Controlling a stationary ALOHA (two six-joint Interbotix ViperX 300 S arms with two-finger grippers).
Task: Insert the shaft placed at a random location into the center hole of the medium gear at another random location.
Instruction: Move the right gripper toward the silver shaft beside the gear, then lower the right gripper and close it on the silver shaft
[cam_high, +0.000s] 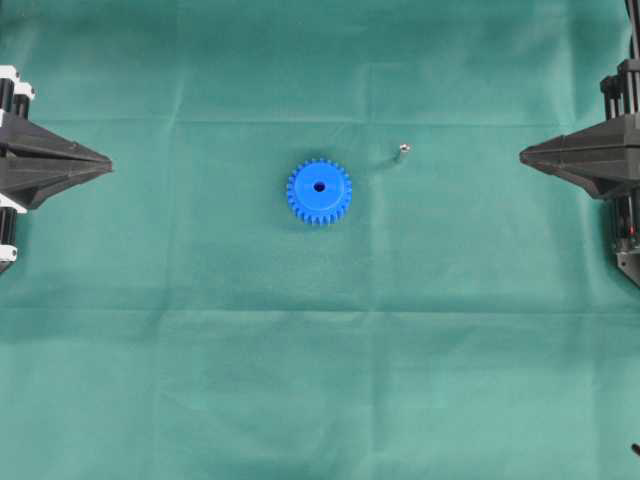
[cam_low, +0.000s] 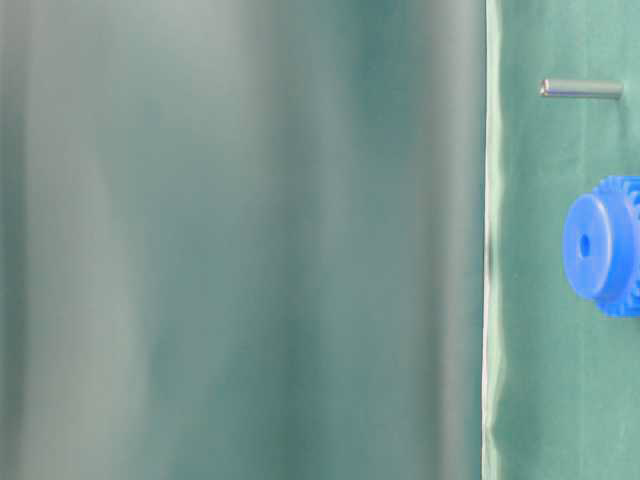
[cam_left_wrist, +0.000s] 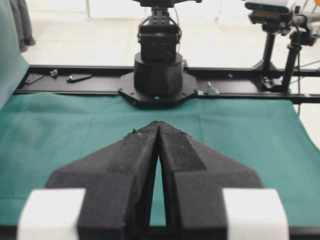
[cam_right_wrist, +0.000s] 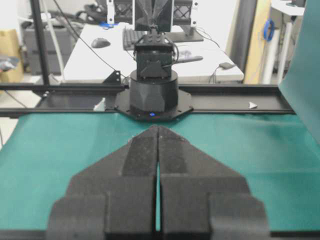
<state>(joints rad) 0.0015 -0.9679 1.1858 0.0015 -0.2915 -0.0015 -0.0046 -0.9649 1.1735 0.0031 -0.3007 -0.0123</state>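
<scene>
My arms: both parked at opposite edges of the green cloth (cam_high: 200, 380), pointing inward, well apart from the parts.
My left gripper (cam_high: 106, 158): fingers pressed together, holding nothing.
My right gripper (cam_high: 523, 154): fingers pressed together too, empty.
Medium gear (cam_high: 319, 191): flat near the cloth's middle; cut off at the frame edge in the table-level view.
Center hole (cam_high: 319, 186): dark, empty.
Shaft (cam_high: 404, 150): standing on end, near the gear toward my right arm, apart from it.
</scene>
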